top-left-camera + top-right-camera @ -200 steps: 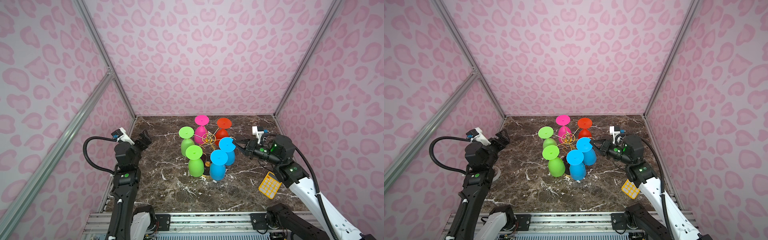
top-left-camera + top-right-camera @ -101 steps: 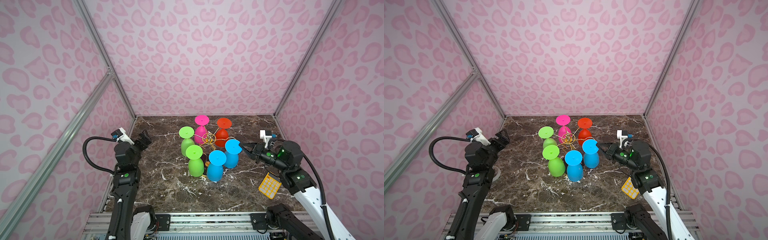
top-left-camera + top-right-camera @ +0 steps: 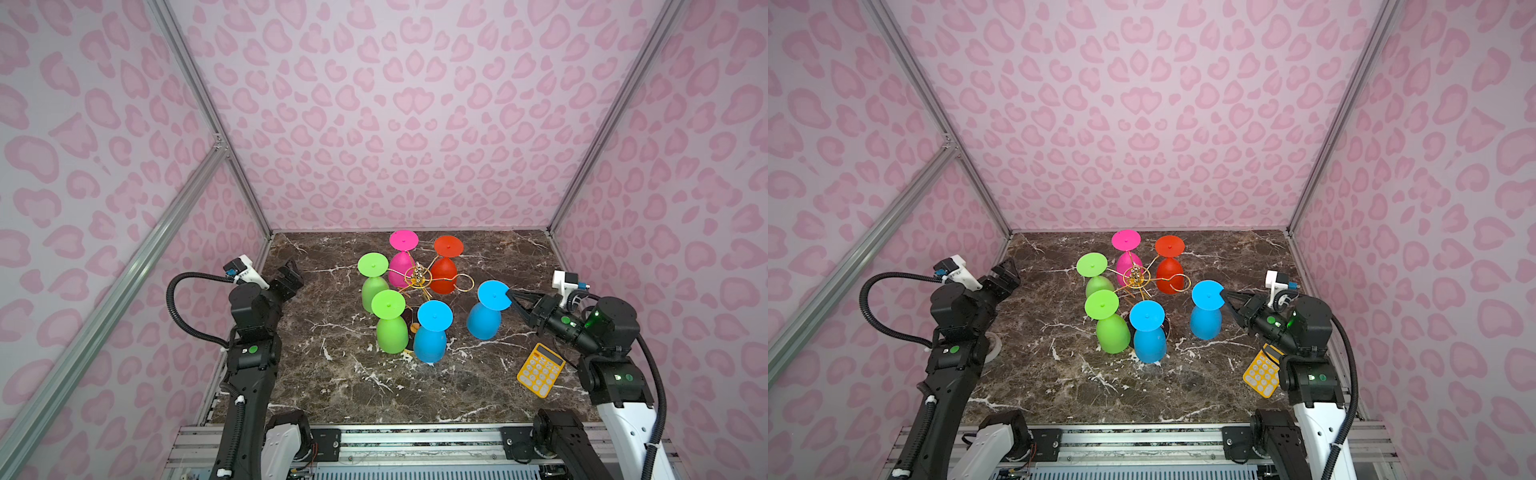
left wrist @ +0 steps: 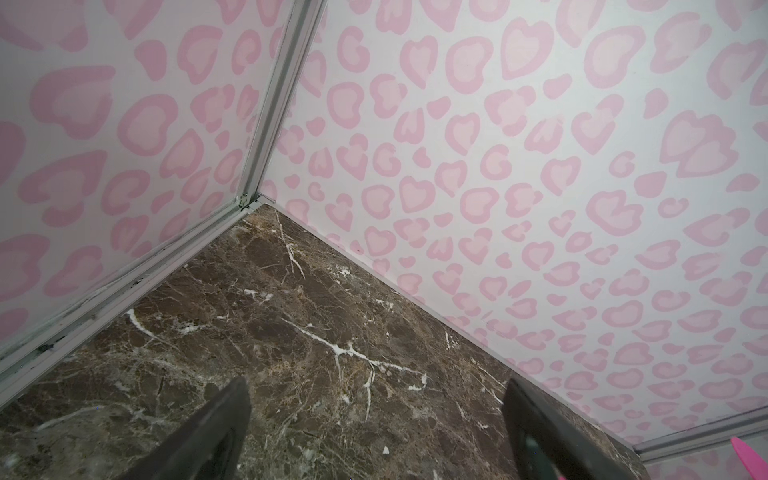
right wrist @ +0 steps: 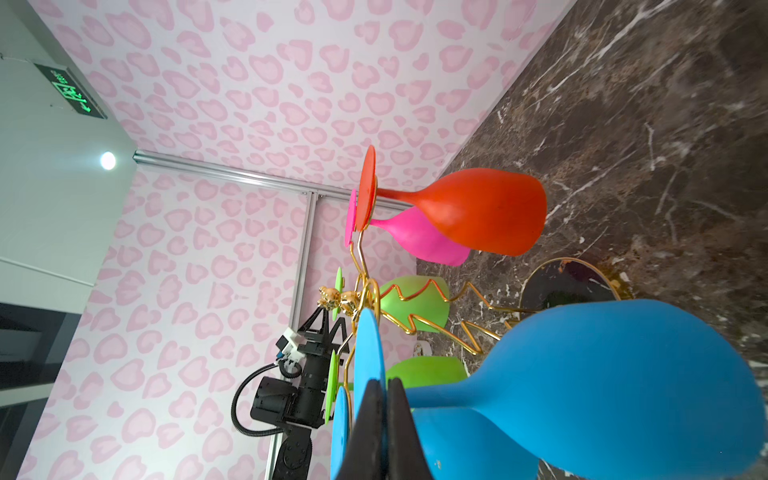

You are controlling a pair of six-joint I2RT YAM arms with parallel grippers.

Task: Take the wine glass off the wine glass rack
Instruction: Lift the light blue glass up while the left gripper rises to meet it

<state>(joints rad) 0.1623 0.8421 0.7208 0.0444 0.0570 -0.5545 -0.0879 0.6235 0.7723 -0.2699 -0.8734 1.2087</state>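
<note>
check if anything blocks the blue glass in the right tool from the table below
Nothing visible does. The right tool holds the blue glass by its foot, clear of the rack. The table beneath is bare; the calculator lies off to one side.

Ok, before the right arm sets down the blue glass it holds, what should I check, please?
1. Grip: right gripper shut on the foot of the held glass: ok.
2. Clearance: held glass apart from the rack and its empty loop: ok.
3. Neighbour: second blue glass apart from the held glass: ok.
4. Height: rim of the held glass off the table: cannot tell.
5. Landing area: calculator apart from the held glass: ok.
6. Other arm: left gripper open, away from the rack: ok.
</note>
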